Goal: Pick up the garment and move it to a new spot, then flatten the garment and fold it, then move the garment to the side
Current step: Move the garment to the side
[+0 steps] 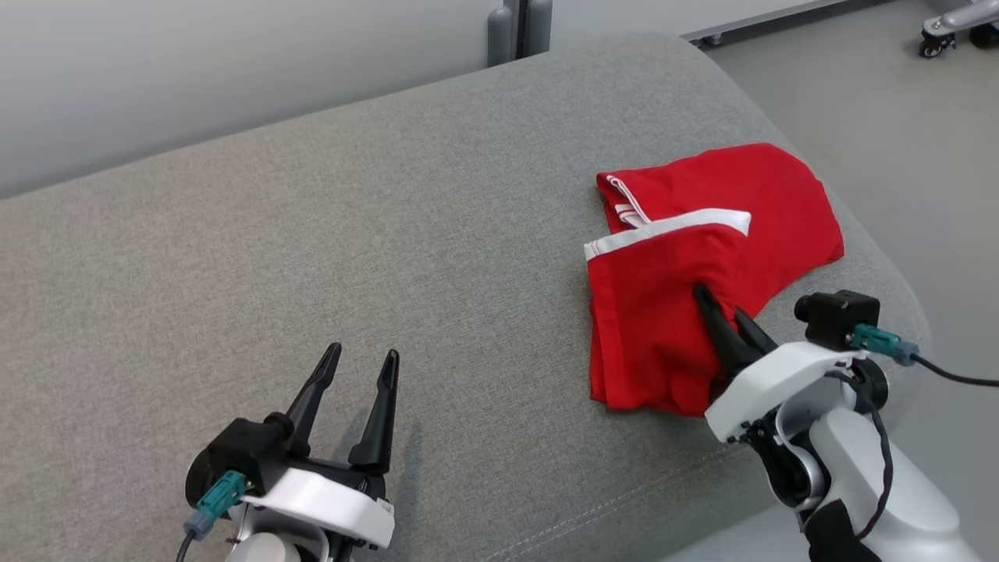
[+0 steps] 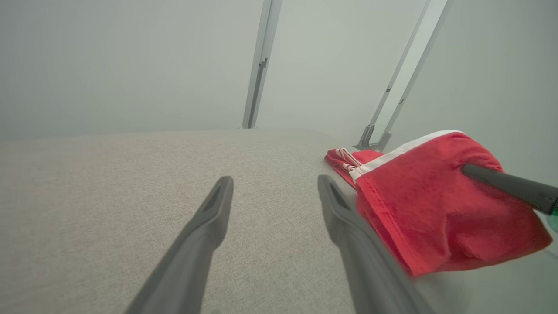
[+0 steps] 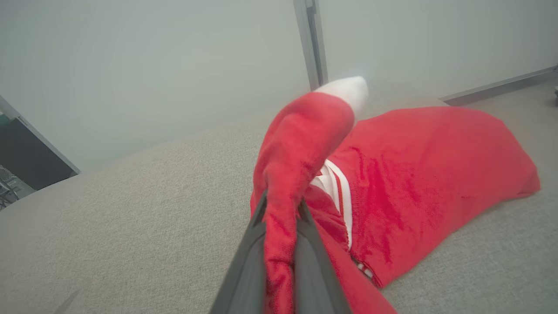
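Head view | R gripper (image 1: 718, 300) pinching red garment (image 1: 780, 203) | L gripper (image 1: 364, 352) spread, idle

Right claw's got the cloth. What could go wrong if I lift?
The right claw pinches one fold of the red garment; lifting may undo its folded layers.
The garment lies by the grey cushion's rounded right edge; a slip could drop it to the floor.
The left claw is open, apart, giving no support.

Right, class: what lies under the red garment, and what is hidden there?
The red garment lies on the grey cushion, whose fabric shows beside it. The right gripper pinches a raised fold. The cushion directly beneath, and anything between layers, is covered.
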You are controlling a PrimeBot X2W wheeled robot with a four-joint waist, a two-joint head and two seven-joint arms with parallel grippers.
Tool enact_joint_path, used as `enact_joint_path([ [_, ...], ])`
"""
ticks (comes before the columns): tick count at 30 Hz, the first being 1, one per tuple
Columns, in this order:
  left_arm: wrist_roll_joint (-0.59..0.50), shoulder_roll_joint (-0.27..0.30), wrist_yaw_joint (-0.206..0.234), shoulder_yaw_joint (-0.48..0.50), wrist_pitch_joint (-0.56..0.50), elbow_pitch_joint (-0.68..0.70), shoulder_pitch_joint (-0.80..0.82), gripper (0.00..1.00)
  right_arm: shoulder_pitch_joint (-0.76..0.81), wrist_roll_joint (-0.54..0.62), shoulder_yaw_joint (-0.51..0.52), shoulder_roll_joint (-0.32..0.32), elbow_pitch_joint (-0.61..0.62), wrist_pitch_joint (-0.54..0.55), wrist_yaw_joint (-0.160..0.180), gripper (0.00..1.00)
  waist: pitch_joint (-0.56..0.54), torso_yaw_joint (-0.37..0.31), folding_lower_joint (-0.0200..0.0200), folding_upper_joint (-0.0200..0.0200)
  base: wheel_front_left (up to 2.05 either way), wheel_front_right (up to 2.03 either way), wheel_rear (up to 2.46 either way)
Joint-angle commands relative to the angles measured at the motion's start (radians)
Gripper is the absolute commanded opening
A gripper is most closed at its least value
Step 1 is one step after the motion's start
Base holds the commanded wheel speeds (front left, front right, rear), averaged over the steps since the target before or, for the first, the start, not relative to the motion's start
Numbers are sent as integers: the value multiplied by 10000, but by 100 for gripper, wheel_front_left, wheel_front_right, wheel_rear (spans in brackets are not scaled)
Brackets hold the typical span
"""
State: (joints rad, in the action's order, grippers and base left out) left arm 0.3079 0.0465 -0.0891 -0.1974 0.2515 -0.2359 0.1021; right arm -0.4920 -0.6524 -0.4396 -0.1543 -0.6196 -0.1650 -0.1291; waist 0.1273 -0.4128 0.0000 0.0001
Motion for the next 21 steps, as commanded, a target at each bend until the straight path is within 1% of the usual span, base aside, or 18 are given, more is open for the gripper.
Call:
enact_joint_path([
  [1,-85,37,-120,306,103,232,595,100,-527,223,-161,41,310,52,-16,0,283,93,0,-1,0,0,0],
  [6,-254,37,-197,334,103,374,846,100,-1563,724,-60,-392,-35,191,-16,0,700,472,0,-1,0,0,0],
  [12,-416,37,-281,285,103,595,992,100,-2795,1186,447,-1104,-1220,508,-16,0,1123,1069,0,-1,0,0,0],
  [13,-416,37,-281,285,103,595,992,100,-2795,1186,447,-1104,-1220,508,-16,0,1123,1069,0,-1,0,0,0],
  [20,-566,37,-356,159,103,752,1186,100,-3768,1871,1283,-1941,-3457,723,-16,0,1549,1801,0,-1,0,0,0],
  [21,-591,37,-364,142,103,776,1213,100,-3929,1996,1534,-2060,-3853,632,-16,33,1606,1892,0,-1,0,0,0],
])
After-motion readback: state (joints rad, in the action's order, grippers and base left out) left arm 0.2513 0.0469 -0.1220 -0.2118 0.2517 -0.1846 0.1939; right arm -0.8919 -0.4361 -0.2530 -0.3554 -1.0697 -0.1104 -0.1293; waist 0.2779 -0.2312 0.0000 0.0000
